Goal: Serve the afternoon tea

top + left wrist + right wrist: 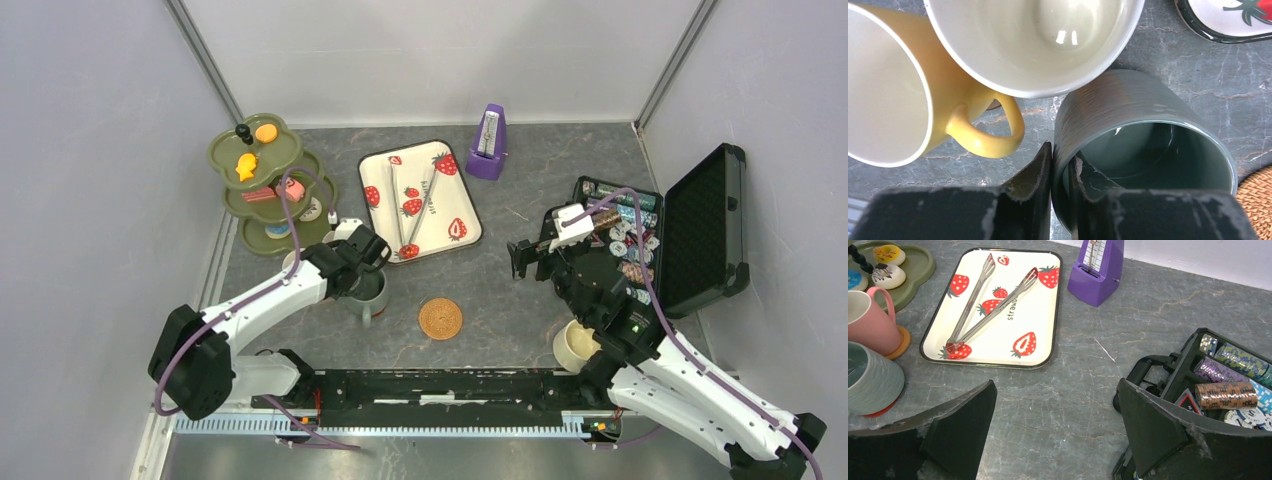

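My left gripper [1060, 170] is shut on the wall of the grey-green mug [1128, 115], one finger inside and one outside. In the top view the mug [368, 296] stands right of the olive tiered stand [262, 152], which holds toy pastries. A red coaster [878, 412] shows under it. The yellow mug [893, 85] and a white-lined mug [1033, 40] crowd against it. The pink mug [868, 320] sits on a brown coaster [902, 342]. My right gripper [1055, 430] is open and empty above bare table. The cream mug [575, 345] stands by the right arm. A woven coaster [440, 318] lies centre front.
A strawberry tray [375, 215] with metal tongs [415, 205] lies at centre back. The purple metronome [488, 145] stands to the right of it. The open black case [700, 230] of chips is at the right, close to my right gripper [530, 255].
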Robot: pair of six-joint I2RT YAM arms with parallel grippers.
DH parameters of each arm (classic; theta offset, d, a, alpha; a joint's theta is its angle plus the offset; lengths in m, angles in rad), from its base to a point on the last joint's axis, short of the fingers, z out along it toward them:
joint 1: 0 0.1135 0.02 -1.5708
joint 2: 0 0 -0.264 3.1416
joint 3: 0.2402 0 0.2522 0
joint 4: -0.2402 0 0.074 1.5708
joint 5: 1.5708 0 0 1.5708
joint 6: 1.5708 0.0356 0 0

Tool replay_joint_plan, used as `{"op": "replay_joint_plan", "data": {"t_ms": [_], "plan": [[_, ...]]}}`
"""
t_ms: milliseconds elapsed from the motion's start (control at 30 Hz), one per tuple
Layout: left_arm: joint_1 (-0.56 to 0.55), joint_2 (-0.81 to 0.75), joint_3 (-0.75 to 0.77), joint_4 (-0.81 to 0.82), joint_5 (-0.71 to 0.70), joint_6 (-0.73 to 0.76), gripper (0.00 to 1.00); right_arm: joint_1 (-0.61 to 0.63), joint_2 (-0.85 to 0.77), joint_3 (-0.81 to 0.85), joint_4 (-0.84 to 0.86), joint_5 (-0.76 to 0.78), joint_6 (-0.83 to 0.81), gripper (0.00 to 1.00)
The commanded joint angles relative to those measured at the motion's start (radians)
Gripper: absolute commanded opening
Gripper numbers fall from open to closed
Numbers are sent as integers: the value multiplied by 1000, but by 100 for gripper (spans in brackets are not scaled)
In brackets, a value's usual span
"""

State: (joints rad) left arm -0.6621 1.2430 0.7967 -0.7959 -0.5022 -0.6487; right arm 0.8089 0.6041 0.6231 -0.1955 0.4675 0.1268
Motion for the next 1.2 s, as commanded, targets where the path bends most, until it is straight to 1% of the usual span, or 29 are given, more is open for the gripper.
{"op": "replay_joint_plan", "data": {"t_ms": [0, 133, 367, 1033, 1167], "plan": [[4, -59, 10, 69, 11, -22, 2, 0, 2, 0, 34, -10, 11, 98], [4, -85, 5, 67, 29, -24, 2, -1, 4, -2, 36, -14, 16, 98], [4, -60, -14, 66, 43, -40, 2, 1, 5, -8, 41, -22, 20, 98], [4, -7, -29, 85, 16, -35, 2, 0, 8, -16, 42, -16, 18, 98], [4, -6, -30, 77, 2, -40, 7, -1, 9, -16, 41, -22, 21, 98]]}}
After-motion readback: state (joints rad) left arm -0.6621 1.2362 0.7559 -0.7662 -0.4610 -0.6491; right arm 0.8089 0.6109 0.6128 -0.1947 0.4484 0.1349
